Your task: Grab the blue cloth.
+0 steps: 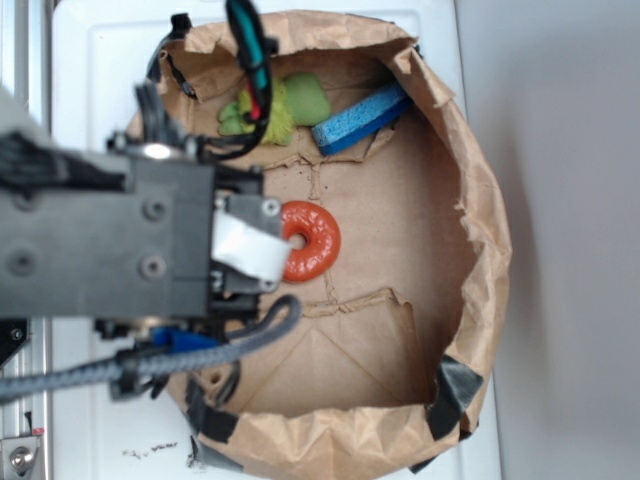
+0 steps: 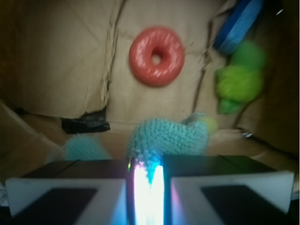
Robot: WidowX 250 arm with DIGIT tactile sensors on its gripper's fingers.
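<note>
In the wrist view the blue cloth (image 2: 168,136), a pale teal terry bundle, bunches out from between my two fingers. My gripper (image 2: 149,180) is shut on its near end, and a bright glare fills the narrow gap. A blurred teal patch (image 2: 84,147) shows to the left of the cloth. In the exterior view the arm covers the cloth. Only the white front of the gripper (image 1: 248,250) shows, just left of the orange ring (image 1: 310,240).
The orange ring (image 2: 156,56) lies flat on the brown paper floor. A bright blue sponge (image 1: 360,118) and a green plush toy (image 1: 280,110) rest at the far side. Crumpled paper walls (image 1: 480,200) ring the area, patched with black tape (image 1: 455,390).
</note>
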